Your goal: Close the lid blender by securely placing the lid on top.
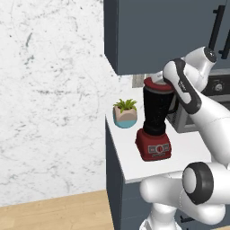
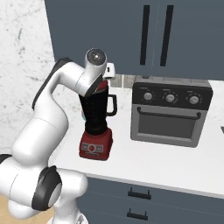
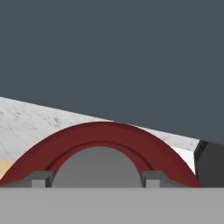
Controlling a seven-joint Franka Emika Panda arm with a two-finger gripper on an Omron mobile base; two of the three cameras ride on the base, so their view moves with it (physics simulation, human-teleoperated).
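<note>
Lid (image 3: 103, 140) sits atop blender (image 1: 155, 121) jar — pincer (image 3: 96, 178) flanking its cap.

No words, brands or numbers can be read anywhere. The grey control panel on the blender (image 1: 154, 117) base carries small marks and buttons too blurred to make out, and the toaster oven (image 2: 169, 111) shows three knobs with faint dial markings that cannot be read either
</note>
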